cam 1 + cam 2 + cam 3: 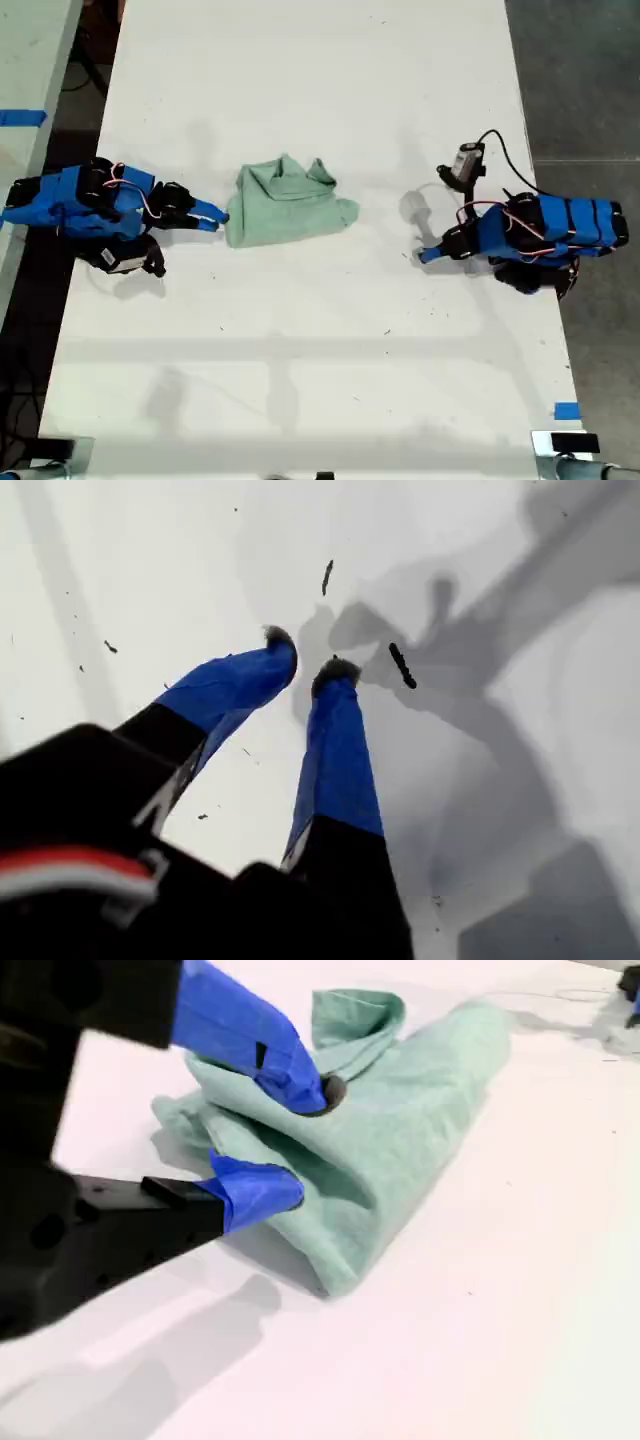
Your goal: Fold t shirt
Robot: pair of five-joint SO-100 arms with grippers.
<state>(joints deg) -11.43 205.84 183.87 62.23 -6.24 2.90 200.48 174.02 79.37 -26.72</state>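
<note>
Two blue arms with black motor blocks at the joints. Thin red, white and black wires looped over both arm bodies. First gripper (305, 665): two long fingers (340, 760) wrapped in blue tape over black bases, dark worn tips; red and white wire across the black housing. Second gripper (295, 1140): black frame, blue-taped fingers (250, 1035), one with a dark round tip.

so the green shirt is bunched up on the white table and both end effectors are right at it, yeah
Not both. Only my second end effector is at the shirt, as the second wrist view shows. My first end effector is over bare white table, apart from the shirt, as the first wrist view shows.
</note>
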